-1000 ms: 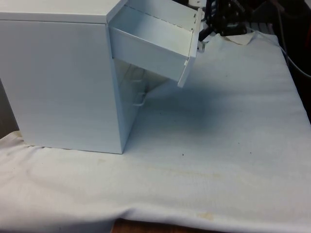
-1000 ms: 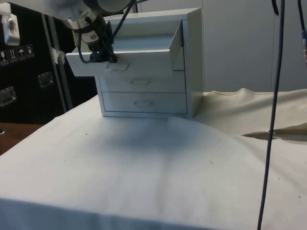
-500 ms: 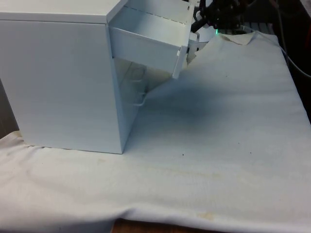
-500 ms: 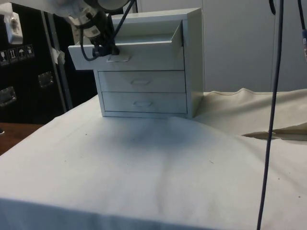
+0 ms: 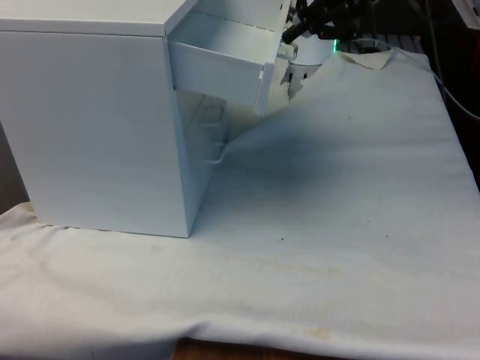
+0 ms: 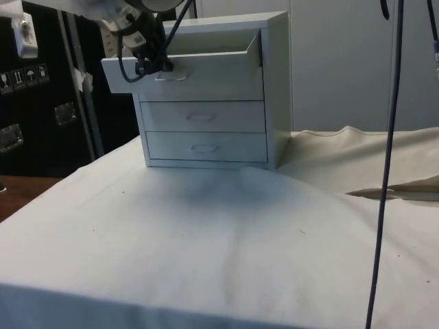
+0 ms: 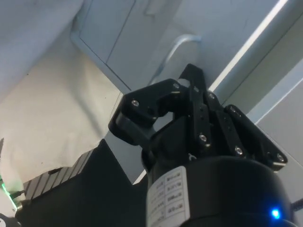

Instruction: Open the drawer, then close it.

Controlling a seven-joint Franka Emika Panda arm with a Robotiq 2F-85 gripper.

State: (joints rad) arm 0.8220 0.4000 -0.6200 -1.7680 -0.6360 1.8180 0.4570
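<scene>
White top drawer (image 6: 185, 68) of the chest (image 6: 226, 96) has slid further in, roughly half shut; closing is underway. Gripper (image 6: 152, 65) fingers press against its front.

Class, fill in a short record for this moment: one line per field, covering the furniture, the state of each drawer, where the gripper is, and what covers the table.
furniture: white chest of drawers with three drawers
top drawer: partly pulled out
middle drawer: shut
bottom drawer: shut
gripper: at the top drawer's front, by its handle
table covering: white cloth
task stage: top drawer not yet fully closed
</scene>
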